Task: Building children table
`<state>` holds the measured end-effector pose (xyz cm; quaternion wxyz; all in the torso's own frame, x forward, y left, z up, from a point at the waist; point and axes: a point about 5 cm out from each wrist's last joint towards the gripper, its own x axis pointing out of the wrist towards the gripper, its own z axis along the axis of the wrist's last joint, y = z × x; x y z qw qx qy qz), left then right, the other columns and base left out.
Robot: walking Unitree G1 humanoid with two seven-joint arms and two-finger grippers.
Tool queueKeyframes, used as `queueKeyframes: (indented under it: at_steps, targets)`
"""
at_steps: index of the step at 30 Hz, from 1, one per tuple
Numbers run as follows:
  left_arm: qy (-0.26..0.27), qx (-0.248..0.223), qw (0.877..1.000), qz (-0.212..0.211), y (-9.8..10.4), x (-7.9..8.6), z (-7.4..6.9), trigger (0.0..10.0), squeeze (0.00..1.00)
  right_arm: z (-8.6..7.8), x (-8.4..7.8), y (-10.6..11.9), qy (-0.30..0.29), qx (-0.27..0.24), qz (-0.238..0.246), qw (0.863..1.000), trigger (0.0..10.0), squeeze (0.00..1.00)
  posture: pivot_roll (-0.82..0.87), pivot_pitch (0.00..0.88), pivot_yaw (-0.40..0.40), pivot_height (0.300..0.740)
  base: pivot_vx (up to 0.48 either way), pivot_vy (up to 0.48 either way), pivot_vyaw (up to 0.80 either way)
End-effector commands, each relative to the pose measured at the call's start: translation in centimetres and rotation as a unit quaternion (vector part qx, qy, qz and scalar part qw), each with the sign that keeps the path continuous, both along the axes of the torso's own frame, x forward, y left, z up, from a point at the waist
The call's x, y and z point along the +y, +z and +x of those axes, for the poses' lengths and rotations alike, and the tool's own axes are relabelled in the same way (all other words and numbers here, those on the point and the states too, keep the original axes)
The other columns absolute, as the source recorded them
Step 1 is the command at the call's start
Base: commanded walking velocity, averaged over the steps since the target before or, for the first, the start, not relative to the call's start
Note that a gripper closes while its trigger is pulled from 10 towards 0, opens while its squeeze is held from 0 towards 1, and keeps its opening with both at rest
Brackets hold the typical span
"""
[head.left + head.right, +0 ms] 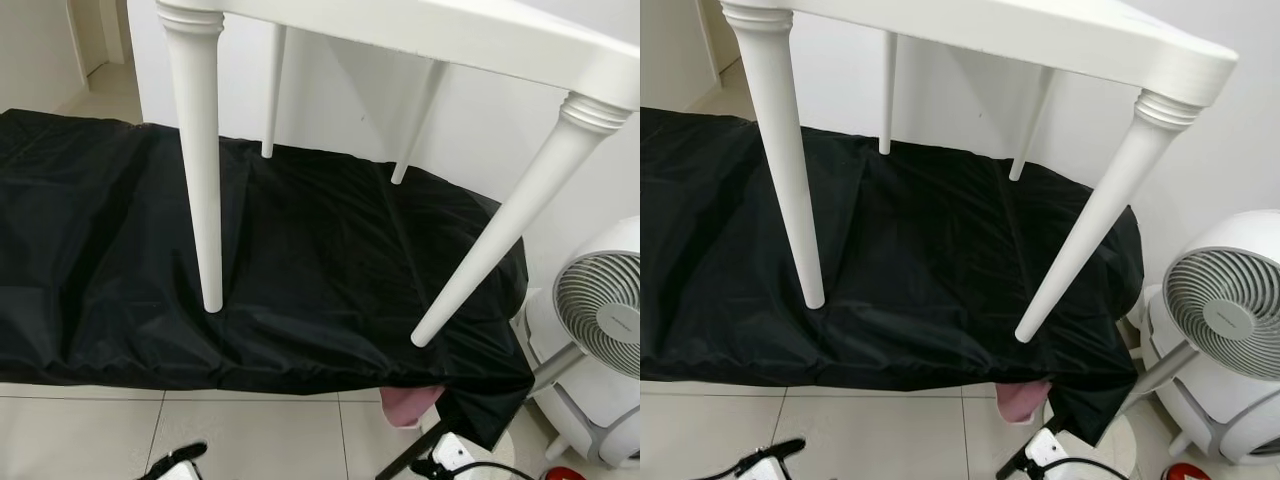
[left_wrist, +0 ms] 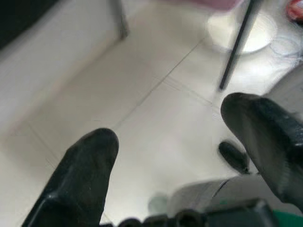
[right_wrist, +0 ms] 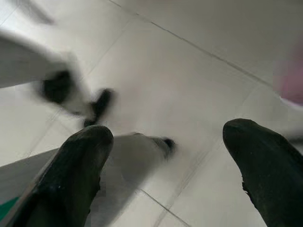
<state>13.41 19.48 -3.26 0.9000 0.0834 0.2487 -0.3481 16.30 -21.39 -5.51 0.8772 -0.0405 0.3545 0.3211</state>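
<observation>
A white children's table (image 1: 430, 30) stands upright with its tapered legs on a black cloth (image 1: 110, 250) spread over a low, wide surface. Its near left leg (image 1: 200, 170) and near right leg (image 1: 510, 220) are closest to me, and the two far legs (image 1: 272, 95) stand by the wall. Both arms hang low over the tiled floor in front of the cloth. My left gripper (image 2: 175, 156) is open with nothing between its fingers. My right gripper (image 3: 165, 161) is also open and holds nothing. The ends of both arms (image 1: 178, 462) show along the bottom edge of the left eye view.
A white floor fan (image 1: 600, 310) on a round base stands at the right, close to the cloth's corner. Something pink (image 1: 410, 405) pokes out under that corner, and a red object (image 1: 565, 472) lies by the fan. A white wall (image 1: 330, 90) runs behind the table.
</observation>
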Motion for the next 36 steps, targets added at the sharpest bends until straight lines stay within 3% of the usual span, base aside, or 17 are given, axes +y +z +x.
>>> queueKeyframes:
  at_steps: [1, 3, 5, 8, 9, 12, 16, 17, 20, 21, 23, 26, 28, 34, 36]
  targets:
    - [0.001, 0.024, 1.0, 0.009, -0.9, 0.3, -0.4, 10.0, 0.0, -0.4, -0.8, -0.6, -0.033, 0.017, -0.025, 0.999, 10.0, 0.0, 0.06, 0.0, -0.126, 0.74, 0.0, 0.0, 0.0]
    - [0.042, 0.063, 0.996, 0.036, -2.6, 0.6, -0.9, 10.0, 0.0, -0.3, -1.0, -1.1, -0.099, 0.028, -0.031, 0.994, 10.0, 0.0, 0.06, 0.0, -0.126, 0.74, 0.0, 0.0, 0.0]
    - [0.058, 0.082, 0.994, 0.044, -3.3, 0.7, -1.1, 10.0, 0.0, -0.3, -1.2, -1.3, -0.128, 0.032, -0.032, 0.991, 10.0, 0.0, 0.06, 0.0, -0.126, 0.74, 0.0, 0.0, 0.0]
    - [0.152, 0.127, 0.978, 0.071, -4.7, 1.6, -1.1, 10.0, 0.0, -0.5, -2.0, -2.0, -0.204, 0.049, -0.066, 0.976, 10.0, 0.0, 0.06, 0.0, -0.127, 0.74, 0.0, 0.0, 0.0]
    - [0.18, 0.136, 0.971, 0.076, -5.0, 1.9, -1.0, 10.0, 0.0, -0.7, -2.1, -2.1, -0.218, 0.055, -0.075, 0.971, 10.0, 0.0, 0.06, 0.0, -0.125, 0.74, 0.0, 0.0, 0.0]
    - [0.201, 0.146, 0.965, 0.08, -5.2, 2.1, -1.0, 10.0, 0.0, -0.8, -2.2, -2.3, -0.226, 0.058, -0.082, 0.969, 10.0, 0.0, 0.06, 0.0, -0.126, 0.74, 0.0, 0.0, 0.0]
    - [0.298, 0.177, 0.934, 0.083, -5.8, 2.6, -0.6, 10.0, 0.0, -1.4, -2.1, -2.9, -0.272, 0.078, -0.102, 0.954, 10.0, 0.0, 0.06, 0.0, -0.124, 0.74, 0.0, 0.0, 0.0]
    - [0.298, 0.177, 0.934, 0.083, -5.8, 2.6, -0.6, 10.0, 0.0, -1.4, -2.1, -2.9, -0.272, 0.078, -0.102, 0.954, 10.0, 0.0, 0.06, 0.0, -0.124, 0.74, 0.0, 0.0, 0.0]
    - [0.382, 0.209, 0.896, 0.09, -6.2, 3.1, -0.5, 10.0, 0.0, -1.9, -1.4, -3.5, -0.307, 0.099, -0.117, 0.939, 10.0, 0.0, 0.05, 0.0, -0.118, 0.74, 0.0, 0.0, 0.0]
    - [0.382, 0.209, 0.896, 0.09, -6.2, 3.1, -0.5, 10.0, 0.0, -1.9, -1.4, -3.5, -0.307, 0.099, -0.117, 0.939, 10.0, 0.0, 0.05, 0.0, -0.118, 0.74, 0.0, 0.0, 0.0]
    - [0.409, 0.224, 0.88, 0.094, -6.4, 3.0, -0.5, 10.0, 0.0, -2.0, -0.7, -3.8, -0.318, 0.11, -0.126, 0.933, 10.0, 0.0, 0.04, 0.0, -0.114, 0.74, 0.0, 0.0, 0.0]
    - [0.411, 0.23, 0.877, 0.096, -6.5, 2.8, -0.4, 10.0, 0.0, -2.0, -0.4, -3.9, -0.317, 0.112, -0.132, 0.933, 10.0, 0.0, 0.05, 0.0, -0.112, 0.74, 0.0, 0.0, 0.0]
    - [0.386, 0.238, 0.883, 0.124, -6.7, 2.0, -0.3, 10.0, 0.0, -2.2, 0.3, -4.1, -0.302, 0.119, -0.139, 0.935, 10.0, 0.0, 0.05, 0.0, -0.108, 0.74, 0.0, 0.0, 0.0]
    - [0.363, 0.252, 0.889, 0.119, -6.9, 0.2, 0.2, 10.0, 0.0, -2.3, 1.6, -4.4, -0.291, 0.127, -0.143, 0.937, 10.0, 0.0, 0.05, 0.0, -0.073, 0.74, 0.0, 0.0, 0.0]
    - [0.335, 0.249, 0.899, 0.129, -6.9, -0.5, 0.5, 10.0, 0.0, -2.1, 2.2, -4.5, -0.288, 0.126, -0.142, 0.939, 10.0, 0.0, 0.04, 0.0, -0.051, 0.74, 0.0, 0.0, 0.0]
